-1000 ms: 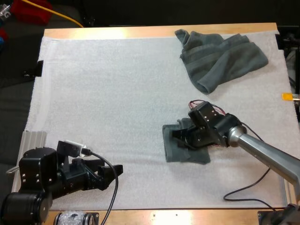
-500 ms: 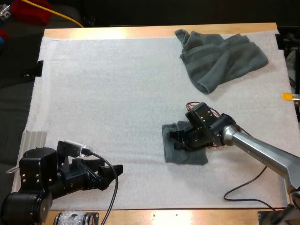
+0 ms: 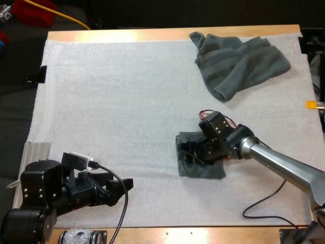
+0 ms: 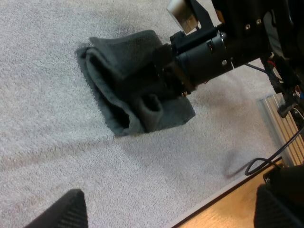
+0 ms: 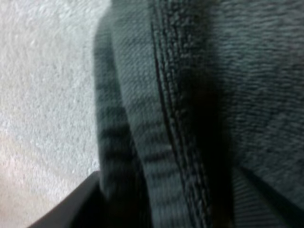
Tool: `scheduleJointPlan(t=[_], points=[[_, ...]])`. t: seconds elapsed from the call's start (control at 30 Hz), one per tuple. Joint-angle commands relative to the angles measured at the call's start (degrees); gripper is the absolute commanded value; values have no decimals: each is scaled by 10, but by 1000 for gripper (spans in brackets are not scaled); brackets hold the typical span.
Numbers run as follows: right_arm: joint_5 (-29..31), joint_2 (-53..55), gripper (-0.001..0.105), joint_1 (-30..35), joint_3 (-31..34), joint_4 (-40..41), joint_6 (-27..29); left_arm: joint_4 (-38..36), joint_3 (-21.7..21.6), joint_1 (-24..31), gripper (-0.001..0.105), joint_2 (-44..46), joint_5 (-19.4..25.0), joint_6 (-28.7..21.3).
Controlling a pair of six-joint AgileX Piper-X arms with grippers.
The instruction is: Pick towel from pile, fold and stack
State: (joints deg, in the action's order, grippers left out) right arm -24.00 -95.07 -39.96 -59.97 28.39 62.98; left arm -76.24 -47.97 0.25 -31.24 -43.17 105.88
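Our right gripper [image 3: 192, 150] is down on the folded towel [image 3: 202, 169], just right of the mat's middle and toward the near side in the high view. Its two black fingers [image 5: 71, 206] stand on either side of a stitched edge of the cloth and are open around it. From our left wrist view we see this gripper [image 4: 162, 81] buried in the dark cloth, with a flap of the folded towel [image 4: 118, 59] raised and curled over beside it while the rest lies flat on the mat [image 4: 57, 142]. Up close, the folded towel [image 5: 190, 95] shows layered edges and a seam running along it.

Our left gripper [image 3: 123, 185] hovers high over the near left part of the mat [image 3: 111, 101], well apart from the folded towel and pointing toward it. Its fingers [image 4: 64, 211] are spread wide, with nothing between them.

We see the crumpled towel [image 3: 238, 63] at the far right corner of the mat, bunched in loose folds, well apart from both grippers. The wooden table [image 3: 152, 34] shows along the far edge of the mat.
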Motion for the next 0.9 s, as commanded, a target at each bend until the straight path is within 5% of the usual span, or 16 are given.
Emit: scheduleJointPlan(t=[0.0,0.5,0.87], points=[[-2,-1,57,-5,-3,2,2,4,-4,-1,69,2,-9,1],[62,2,57,-57,-8,19,34,6,-4,-1,69,2,-9,1],[129,77,57,-57,-33,87,121,14,-4,-1,69,2,-9,1]])
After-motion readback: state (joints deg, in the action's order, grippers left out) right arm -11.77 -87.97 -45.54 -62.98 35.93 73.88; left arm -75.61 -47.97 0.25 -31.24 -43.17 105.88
